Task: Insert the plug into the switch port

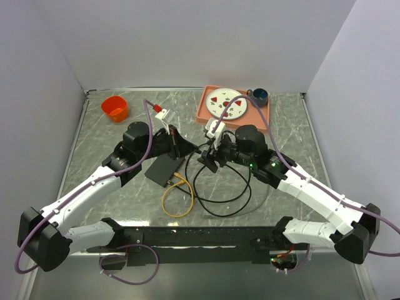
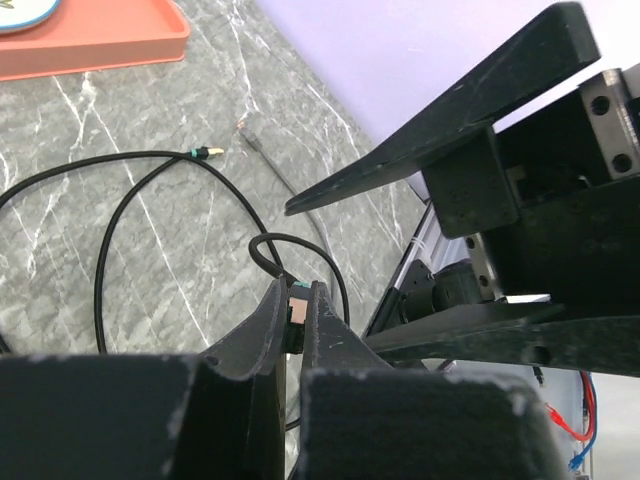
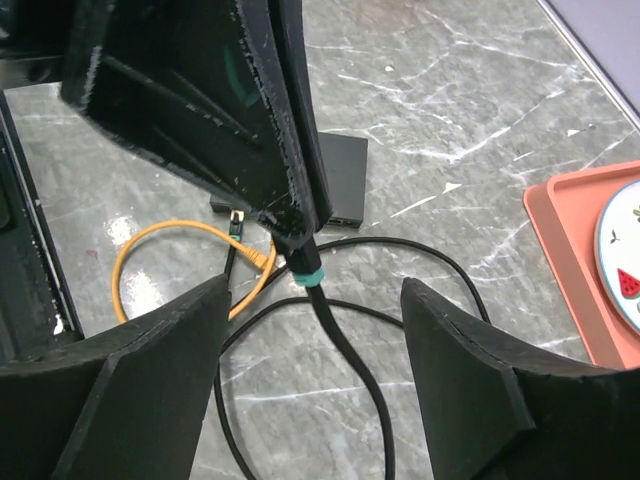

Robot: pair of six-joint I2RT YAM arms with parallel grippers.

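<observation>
While my left claw (image 2: 297, 298) clamped the plug (image 2: 297, 314), a pale tip with teal boot (image 3: 309, 275) on black cable (image 3: 350, 360), my right claw (image 3: 312, 295) had its fingers (image 3: 150, 380) spread wide. The switch (image 3: 338, 175) lay flat on the table (image 1: 94, 137), matte black, apart from the plug; port indistinct.
</observation>
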